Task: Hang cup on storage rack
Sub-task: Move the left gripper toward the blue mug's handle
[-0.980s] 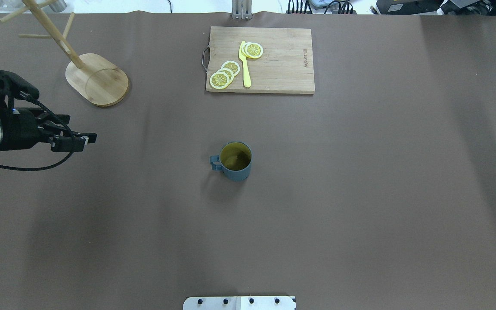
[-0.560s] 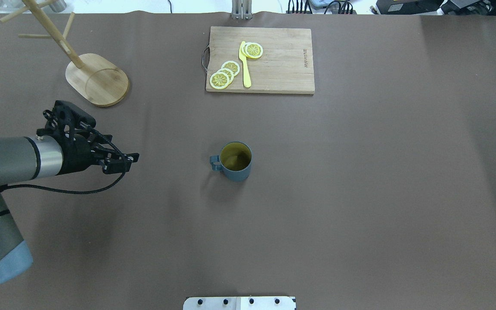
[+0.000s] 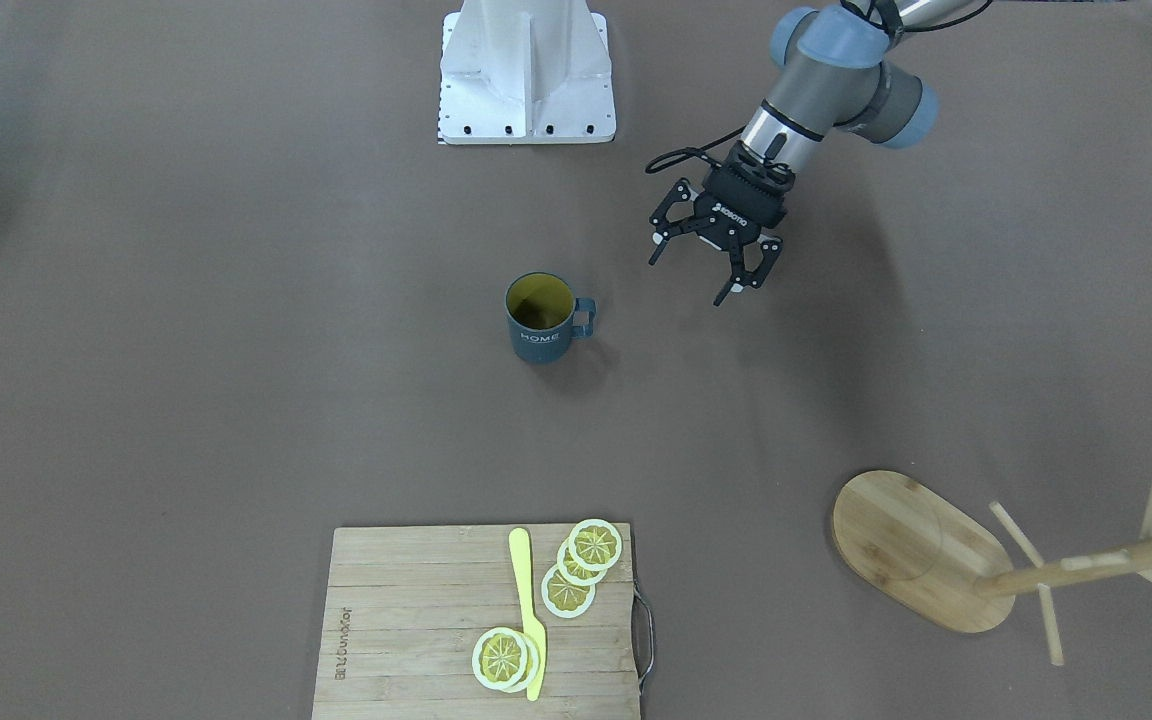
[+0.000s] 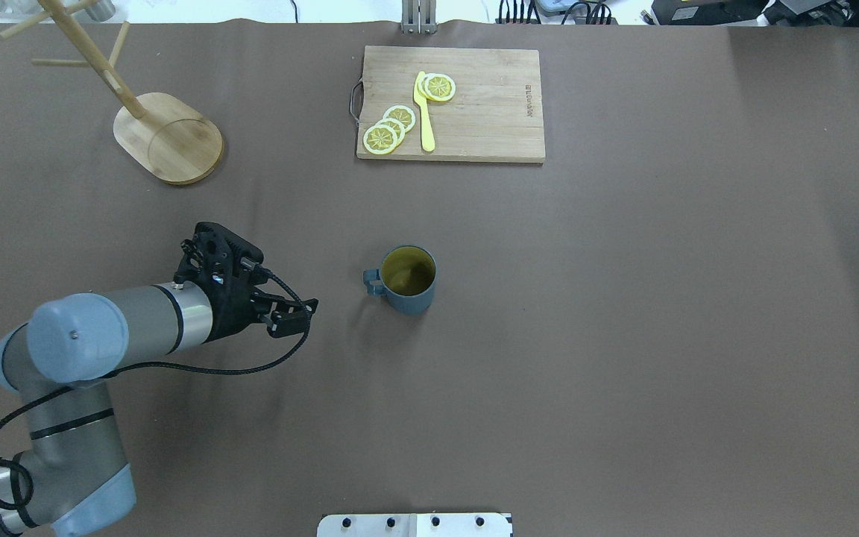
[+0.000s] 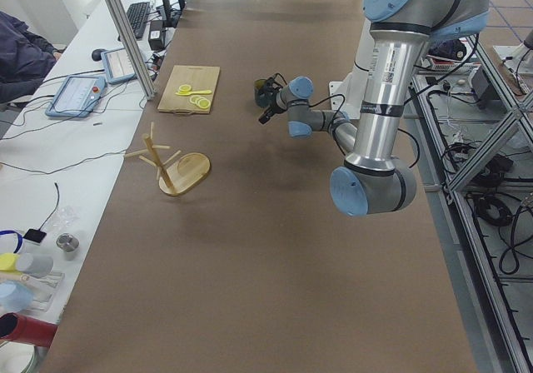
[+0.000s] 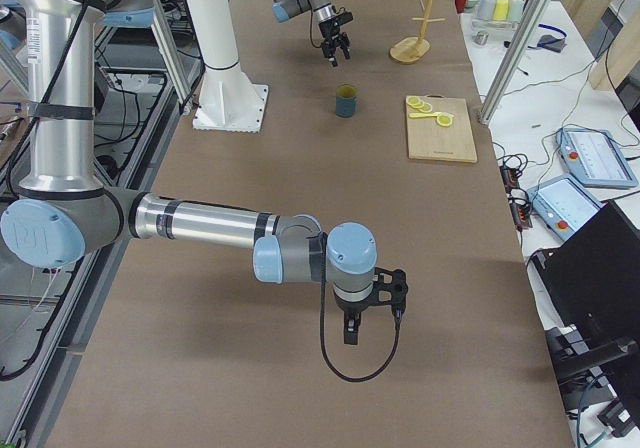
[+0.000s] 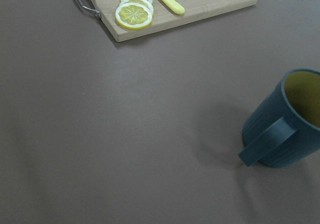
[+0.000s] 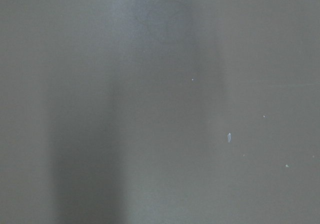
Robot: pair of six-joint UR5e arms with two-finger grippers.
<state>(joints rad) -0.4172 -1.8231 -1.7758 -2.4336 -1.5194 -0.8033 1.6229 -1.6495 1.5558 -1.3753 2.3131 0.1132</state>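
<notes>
The slate-blue cup [image 4: 407, 280] [image 3: 539, 318] stands upright mid-table, its handle turned toward my left arm. In the left wrist view the cup [image 7: 287, 121] fills the right edge, handle forward. My left gripper [image 3: 688, 281] [image 4: 299, 313] hangs open and empty above the table, a short way off the cup's handle side. The bamboo storage rack [image 4: 168, 138] [image 3: 911, 550] stands at the far left corner with bare pegs. My right gripper [image 6: 372, 320] shows only in the exterior right view, far from the cup; it is open.
A wooden cutting board [image 4: 489, 112] with lemon slices and a yellow knife lies at the far middle of the table. The robot's white base plate [image 3: 528, 70] sits at the near edge. Bare brown table surrounds the cup.
My left arm has swung in from the left edge toward the cup, moving right and nearer the robot. The cup and rack have not moved.
</notes>
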